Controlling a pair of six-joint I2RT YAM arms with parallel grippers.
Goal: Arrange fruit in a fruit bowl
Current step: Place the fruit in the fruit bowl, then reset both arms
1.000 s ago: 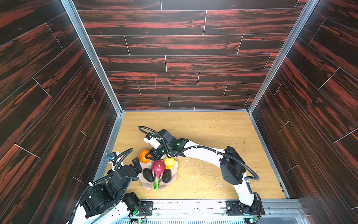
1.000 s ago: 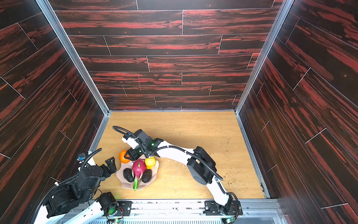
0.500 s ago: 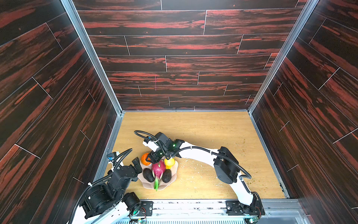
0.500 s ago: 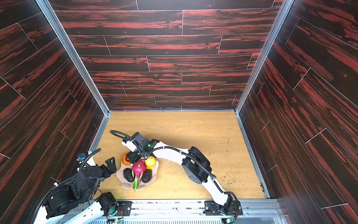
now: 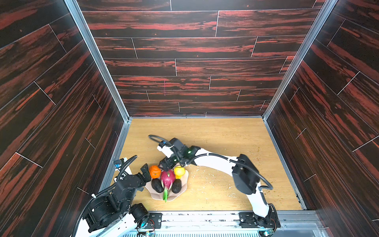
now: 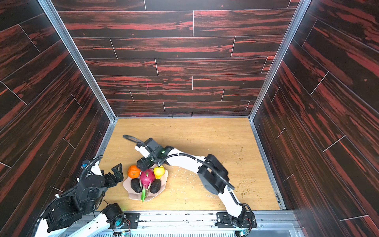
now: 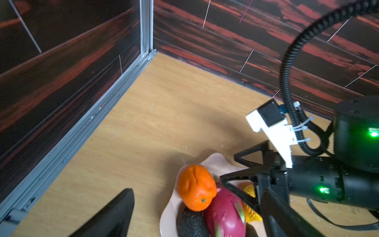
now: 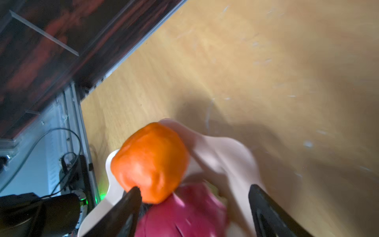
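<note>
Right wrist view: right pincer [image 8: 193, 191] stands wide with nothing between its jaws. One fingertip [image 8: 133, 195] lies at the lower edge of the orange [image 8: 150, 162]; whether it is touching or just short cannot be told.
Idle arm: left pincer [image 6: 114, 173] is wide and empty, just beside the fruit bowl [image 5: 158, 196] at its 9 o'clock, in both top views.
Bowl: on the counter [image 5: 205, 139], toward the robot's edge.
Contents: dragon fruit [image 5: 166, 180] along the middle, green tip at 6 o'clock. The avocados [image 5: 157, 185] lie at 8 and 4 o'clock and the pear [image 5: 179, 172] at 1 o'clock. The orange is at 11 o'clock, perched at the rim against the dragon fruit.
Progress: judged all five pieces in — arrangement close to done.
Risk one: the orange sits high at the rim, so a brush from that fingertip on withdrawal could roll it onto the counter.
Risk two: the left pincer is well above the rim — only a move down could shove the bowl and unsettle the fruit.
Advice: lift the right pincer away from the orange, not across it.
</note>
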